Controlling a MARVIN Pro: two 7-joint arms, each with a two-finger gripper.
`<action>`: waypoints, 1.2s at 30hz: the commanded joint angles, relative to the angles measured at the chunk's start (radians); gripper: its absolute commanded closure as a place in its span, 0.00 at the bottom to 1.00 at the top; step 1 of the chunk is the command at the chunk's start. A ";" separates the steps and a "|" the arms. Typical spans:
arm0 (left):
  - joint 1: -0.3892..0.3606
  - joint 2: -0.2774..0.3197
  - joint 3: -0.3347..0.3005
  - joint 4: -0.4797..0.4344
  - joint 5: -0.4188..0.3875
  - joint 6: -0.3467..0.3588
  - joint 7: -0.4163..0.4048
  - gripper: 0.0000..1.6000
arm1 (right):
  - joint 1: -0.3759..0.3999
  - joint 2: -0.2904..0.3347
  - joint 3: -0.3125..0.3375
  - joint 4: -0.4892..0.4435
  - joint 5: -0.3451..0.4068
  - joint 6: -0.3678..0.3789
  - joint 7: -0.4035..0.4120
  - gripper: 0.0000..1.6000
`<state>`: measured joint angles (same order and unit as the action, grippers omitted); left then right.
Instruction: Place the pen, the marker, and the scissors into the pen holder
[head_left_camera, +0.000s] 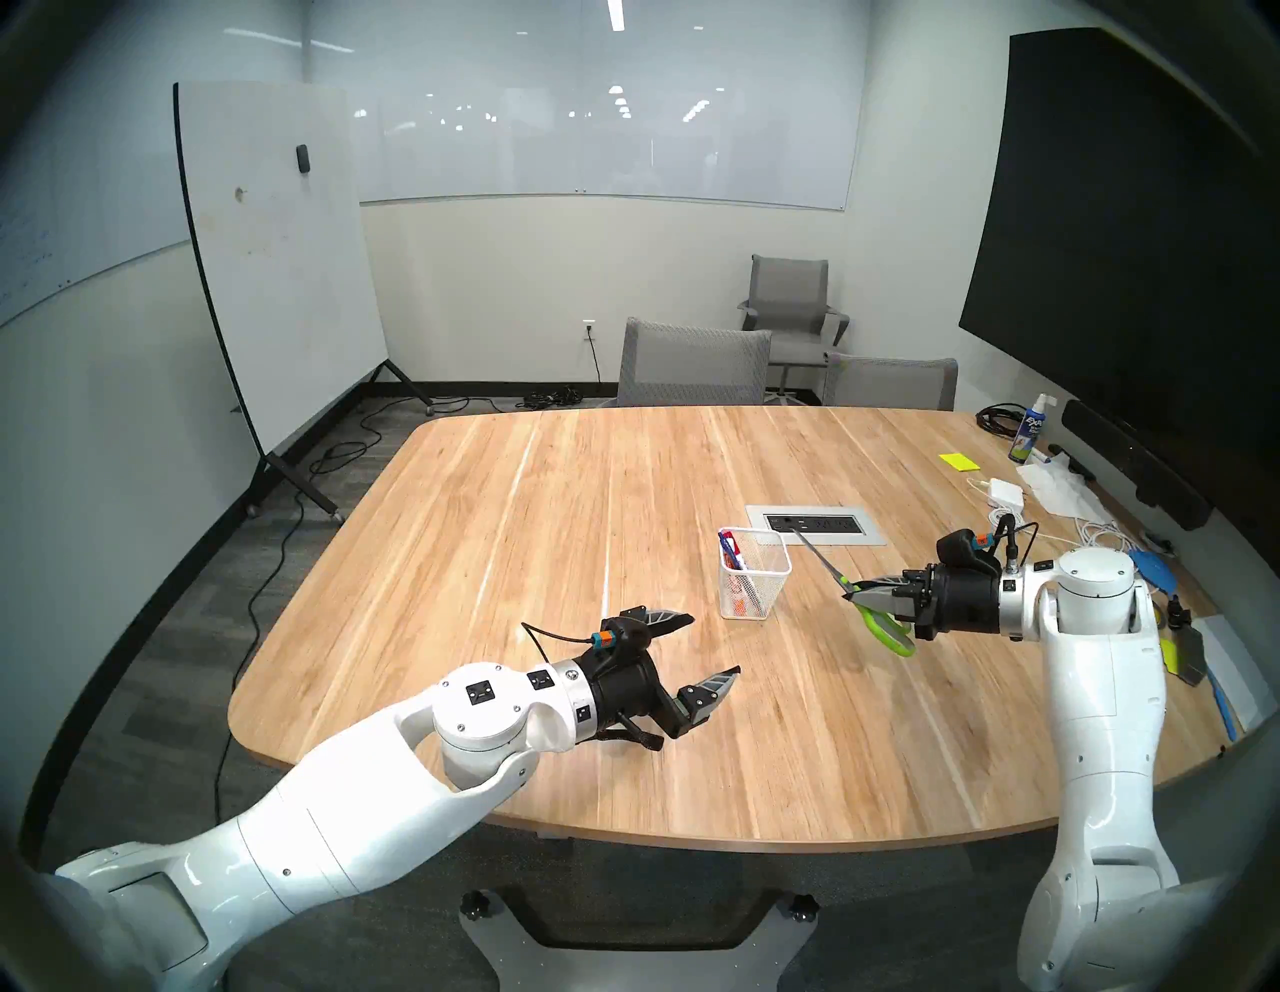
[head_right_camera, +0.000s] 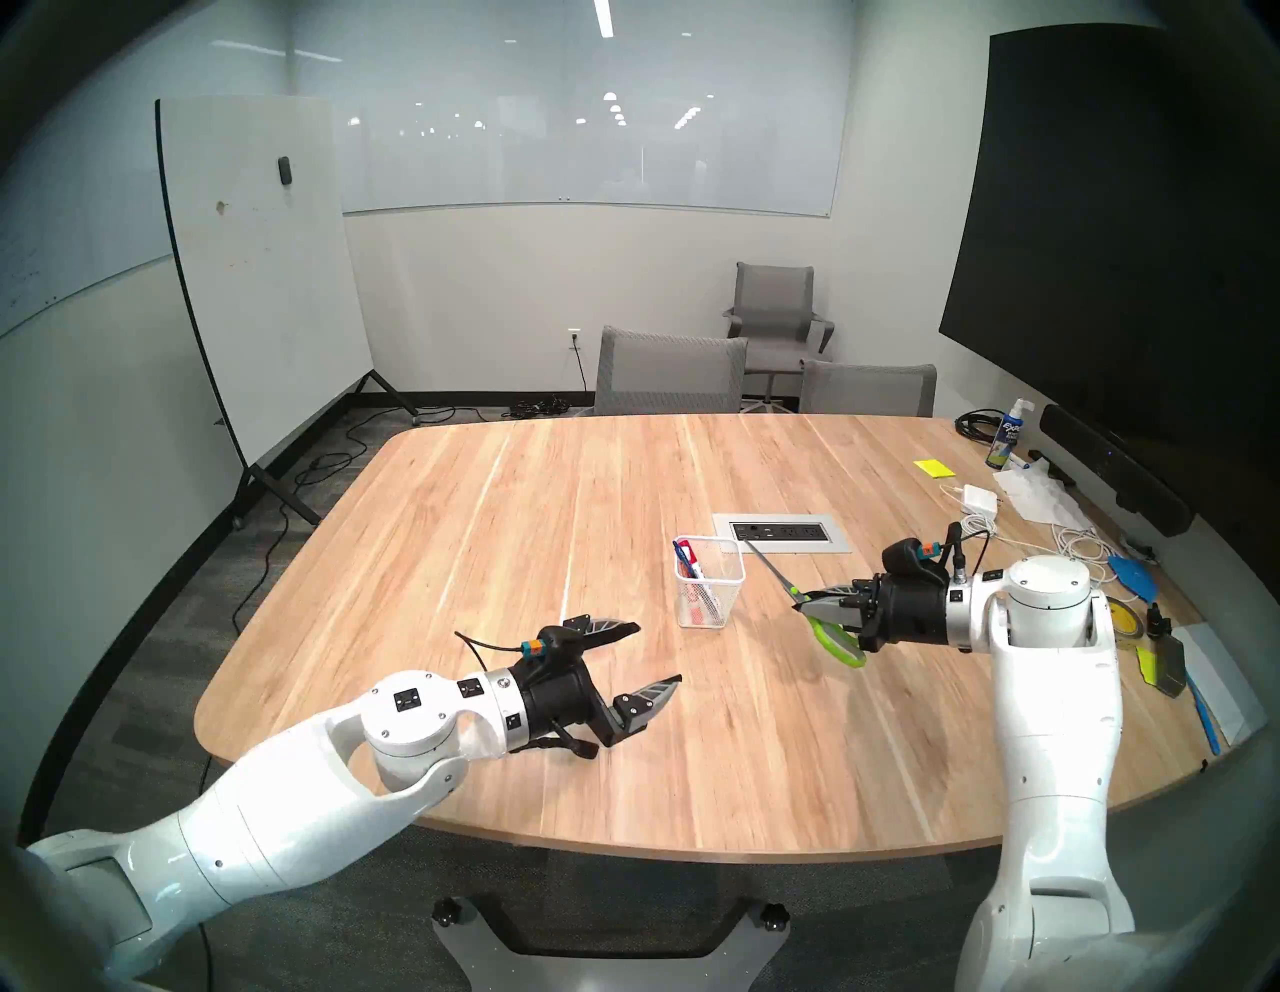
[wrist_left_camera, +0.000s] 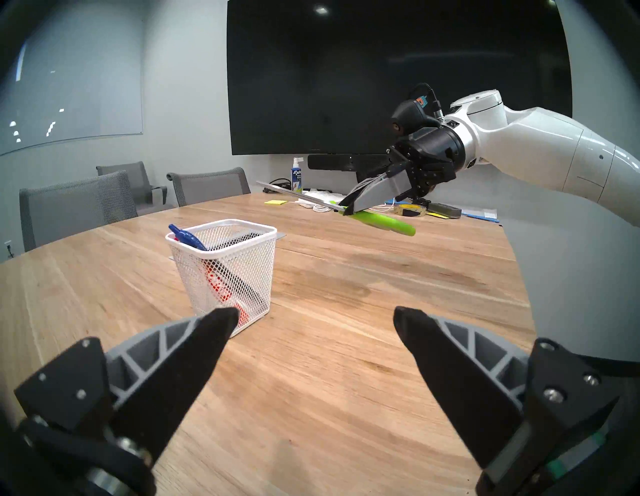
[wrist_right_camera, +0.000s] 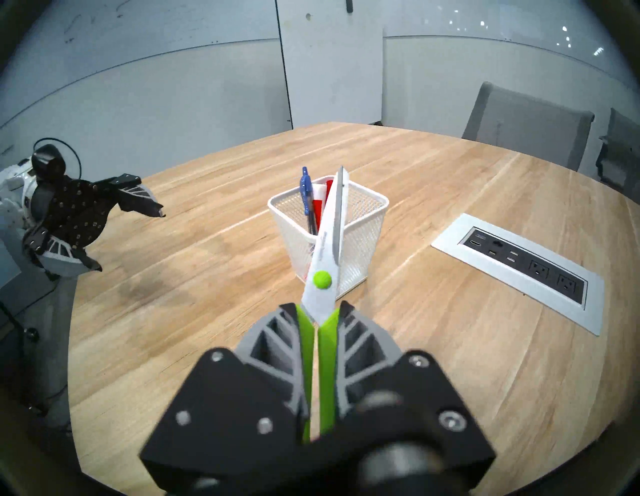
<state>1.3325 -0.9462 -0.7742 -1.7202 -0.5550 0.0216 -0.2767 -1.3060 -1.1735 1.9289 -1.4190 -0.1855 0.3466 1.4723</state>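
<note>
Two grippers show: your right gripper (wrist_right_camera: 317, 332) clamps lime-green-handled, silver-bladed scissors (wrist_right_camera: 327, 228) near the white wire-mesh pen holder (wrist_right_camera: 367, 221); your left gripper (head_left_camera: 713, 644) gapes wide above the wooden desk (head_left_camera: 554, 526).

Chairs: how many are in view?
3. Two chairs stand at the table's far edge, one left of the other; a third stands behind them near the back wall. More may be hidden.

The room is evenly and brightly lit from a ceiling strip light (head_left_camera: 614, 14), whose reflections dot the glass wall panel (head_left_camera: 609, 111). Soft, faint shadows lie on the desk (head_left_camera: 554, 526) under both arms. All views bend strongly toward a dark fisheye rim. In the right wrist view the right gripper (wrist_right_camera: 317, 313) base is blurred.
</note>
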 joint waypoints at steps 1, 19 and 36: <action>-0.006 -0.001 -0.008 -0.022 -0.002 -0.002 0.005 0.00 | -0.051 0.063 -0.009 -0.072 0.082 -0.042 0.011 1.00; -0.010 0.016 -0.001 -0.034 0.005 0.009 0.007 0.00 | -0.168 0.132 -0.054 -0.147 0.174 -0.131 0.011 1.00; -0.148 0.113 0.022 -0.098 0.052 0.297 -0.125 0.00 | -0.210 0.156 -0.091 -0.163 0.152 -0.193 0.011 1.00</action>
<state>1.2747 -0.8738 -0.7366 -1.7751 -0.5076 0.2328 -0.3451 -1.5202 -1.0349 1.8381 -1.5570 -0.0373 0.1675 1.4849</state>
